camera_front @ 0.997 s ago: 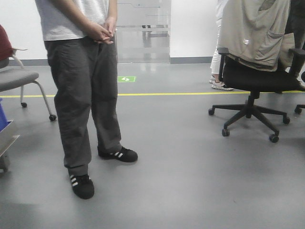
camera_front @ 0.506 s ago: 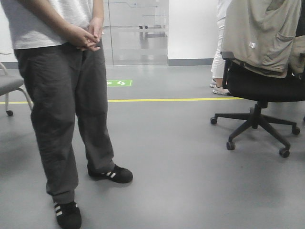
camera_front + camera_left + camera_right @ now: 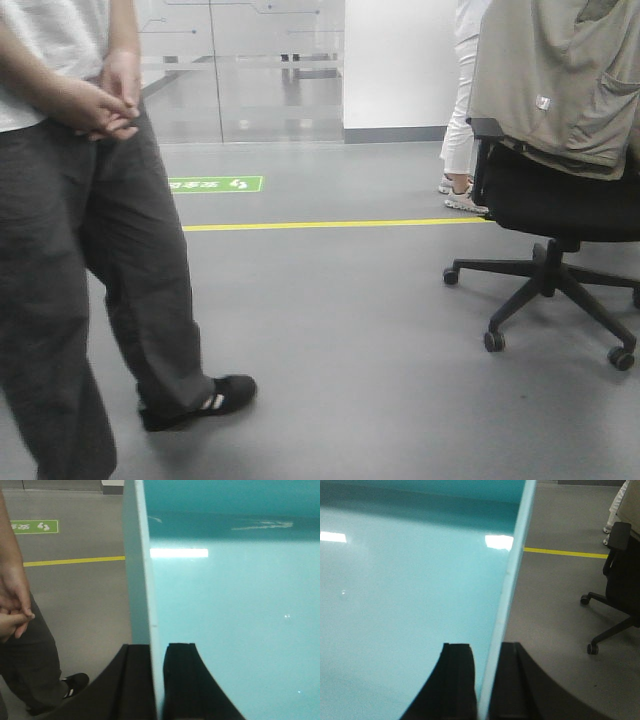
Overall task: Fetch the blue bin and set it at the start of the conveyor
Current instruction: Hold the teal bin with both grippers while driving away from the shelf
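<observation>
Pinching the blue bin [image 3: 230, 620] are left end effector [image 3: 158, 650] and right end effector [image 3: 485, 649].

Standing person [image 3: 90, 250], office chair [image 3: 555, 210]

Bright, even overhead light fills all 3 views. In the front view the grey floor [image 3: 400, 330] beyond the yellow line [image 3: 330, 225] carries a pale sheen below the glass wall [image 3: 250, 70]. Nearer than the line, only soft, faint shadows lie under the office chair [image 3: 560, 200]. The person [image 3: 60, 250] left of the line looks slightly blurred. In the left wrist view, 1 white rectangular glare patch sits on the blue bin [image 3: 240, 620], right of the line. The right wrist view shows 2 such patches left of the line.
</observation>
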